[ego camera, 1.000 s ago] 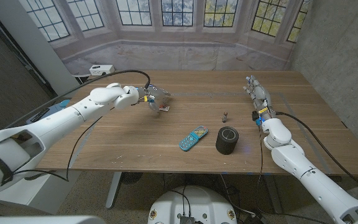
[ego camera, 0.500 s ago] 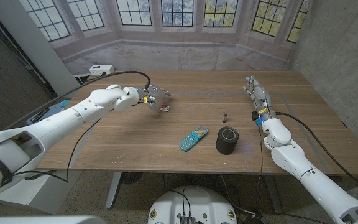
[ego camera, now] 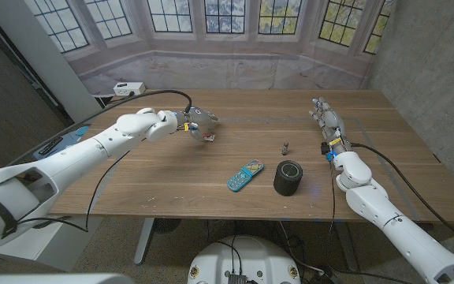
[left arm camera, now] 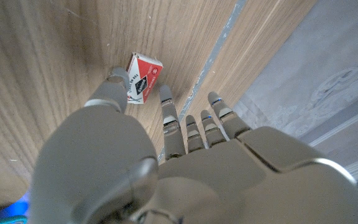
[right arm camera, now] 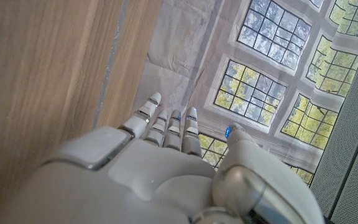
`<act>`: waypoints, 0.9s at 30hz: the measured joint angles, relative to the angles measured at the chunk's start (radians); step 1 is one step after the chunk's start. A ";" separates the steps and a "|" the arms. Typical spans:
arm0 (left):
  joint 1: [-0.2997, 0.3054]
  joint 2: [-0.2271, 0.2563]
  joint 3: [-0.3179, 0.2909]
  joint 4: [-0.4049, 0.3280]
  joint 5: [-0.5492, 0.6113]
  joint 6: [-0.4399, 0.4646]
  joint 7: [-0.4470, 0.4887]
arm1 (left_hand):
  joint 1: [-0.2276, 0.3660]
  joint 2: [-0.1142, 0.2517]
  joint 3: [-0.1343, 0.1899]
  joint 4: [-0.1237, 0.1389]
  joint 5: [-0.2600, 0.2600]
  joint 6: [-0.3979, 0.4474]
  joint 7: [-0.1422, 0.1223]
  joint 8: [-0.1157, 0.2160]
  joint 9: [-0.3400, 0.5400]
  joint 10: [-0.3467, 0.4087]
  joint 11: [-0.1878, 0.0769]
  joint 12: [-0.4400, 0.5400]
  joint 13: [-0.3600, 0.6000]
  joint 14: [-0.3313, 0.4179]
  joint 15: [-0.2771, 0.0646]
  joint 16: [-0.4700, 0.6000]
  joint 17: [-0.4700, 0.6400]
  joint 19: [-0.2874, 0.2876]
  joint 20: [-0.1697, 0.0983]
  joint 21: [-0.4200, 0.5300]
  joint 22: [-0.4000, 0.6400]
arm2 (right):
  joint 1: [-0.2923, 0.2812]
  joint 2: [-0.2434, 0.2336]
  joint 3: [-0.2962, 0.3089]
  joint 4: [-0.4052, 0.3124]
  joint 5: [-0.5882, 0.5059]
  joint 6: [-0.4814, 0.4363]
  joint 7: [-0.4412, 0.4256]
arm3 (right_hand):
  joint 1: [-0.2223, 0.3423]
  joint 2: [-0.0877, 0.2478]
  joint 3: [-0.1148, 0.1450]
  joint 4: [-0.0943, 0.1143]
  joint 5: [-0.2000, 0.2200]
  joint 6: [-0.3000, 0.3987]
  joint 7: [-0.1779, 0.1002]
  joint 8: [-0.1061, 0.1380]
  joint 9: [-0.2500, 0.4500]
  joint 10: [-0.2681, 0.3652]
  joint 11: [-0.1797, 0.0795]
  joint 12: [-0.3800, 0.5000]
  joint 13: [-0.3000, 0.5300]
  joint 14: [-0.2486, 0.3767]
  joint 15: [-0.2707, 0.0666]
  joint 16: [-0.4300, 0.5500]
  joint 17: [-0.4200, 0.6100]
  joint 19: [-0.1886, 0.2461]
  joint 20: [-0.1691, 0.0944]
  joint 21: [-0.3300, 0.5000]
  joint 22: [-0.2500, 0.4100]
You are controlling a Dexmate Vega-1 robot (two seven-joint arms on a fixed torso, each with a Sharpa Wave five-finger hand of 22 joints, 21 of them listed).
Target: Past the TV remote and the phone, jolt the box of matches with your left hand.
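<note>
Contact's happening now: your left hand (ego camera: 198,124), fingers spread & grasping nothing, is edging fwd, thumb nudging the matchbox (left arm camera: 143,78).

Right robot hand (right arm camera: 166,168): white, fingers (right arm camera: 174,127) extended together, holding nothing. Wooden desk (right arm camera: 42,68) alongside. Leaded windows (right arm camera: 272,43) beyond fingertips.

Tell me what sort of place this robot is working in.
Probably an indoor lab or test room: a wooden table stands before a printed backdrop of bay windows, with a bare concrete wall at one side.
</note>
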 measured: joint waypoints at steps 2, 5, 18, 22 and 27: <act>0.002 -0.001 0.000 -0.002 0.001 0.004 0.001 | 0.000 0.000 -0.004 0.004 0.000 0.002 0.000 0.000 0.000 0.006 0.004 0.000 0.000 0.003 0.001 0.000 0.000 0.006 -0.004 0.000 0.000 | -0.001 -0.001 0.001 0.000 0.001 0.001 0.002 | 0.000 0.000 0.003 0.003 0.000 0.000 0.000 0.000 0.000 0.000 0.000 0.000 0.000 0.000 0.000 0.000 0.000 0.000 0.000 0.000 0.000; 0.005 -0.001 0.000 -0.006 0.002 0.010 0.003 | 0.000 0.000 -0.008 0.000 0.000 0.013 0.000 0.000 0.005 0.006 0.004 0.000 0.000 0.009 -0.002 0.000 0.000 0.010 -0.001 0.000 0.000 | -0.003 -0.002 0.002 0.000 0.004 0.001 0.005 | 0.000 0.000 0.006 0.002 0.000 0.000 0.000 0.000 0.000 0.000 0.000 0.000 0.000 0.000 0.000 0.000 0.000 0.000 0.000 0.000 0.000; 0.019 0.001 0.001 -0.019 0.009 0.028 0.007 | 0.004 -0.004 -0.014 -0.001 0.000 0.079 -0.009 0.031 0.019 0.035 -0.003 0.000 0.000 0.030 -0.013 0.000 0.000 0.024 -0.004 0.000 0.005 | -0.012 -0.003 0.005 0.001 0.009 0.009 0.010 | -0.004 -0.004 0.007 0.001 0.000 0.000 0.000 0.000 0.000 0.000 0.000 0.000 0.000 0.000 0.000 0.000 0.000 0.000 0.000 0.000 0.000; 0.023 0.003 0.001 -0.021 0.010 0.030 0.009 | 0.004 -0.004 -0.017 0.000 0.000 0.085 -0.015 0.031 0.023 0.036 -0.004 0.000 0.000 0.039 -0.011 0.000 0.000 0.026 -0.006 0.000 0.005 | -0.014 -0.004 0.006 0.002 0.011 0.011 0.011 | -0.004 -0.004 0.008 0.002 0.000 0.000 0.000 0.000 0.000 0.006 -0.006 0.000 0.000 0.000 0.000 0.000 0.000 0.000 0.000 0.000 0.000; 0.029 0.005 0.001 -0.024 0.014 0.035 0.013 | 0.004 -0.004 -0.018 0.001 0.000 0.094 -0.016 0.037 0.027 0.036 -0.004 0.000 0.000 0.041 -0.013 0.000 0.000 0.032 -0.003 0.000 0.005 | -0.017 -0.003 0.006 0.001 0.012 0.012 0.011 | -0.004 -0.004 0.010 0.004 0.000 0.000 0.000 0.000 0.000 0.006 -0.006 0.000 0.000 0.003 0.003 0.000 0.000 0.004 -0.004 0.000 0.000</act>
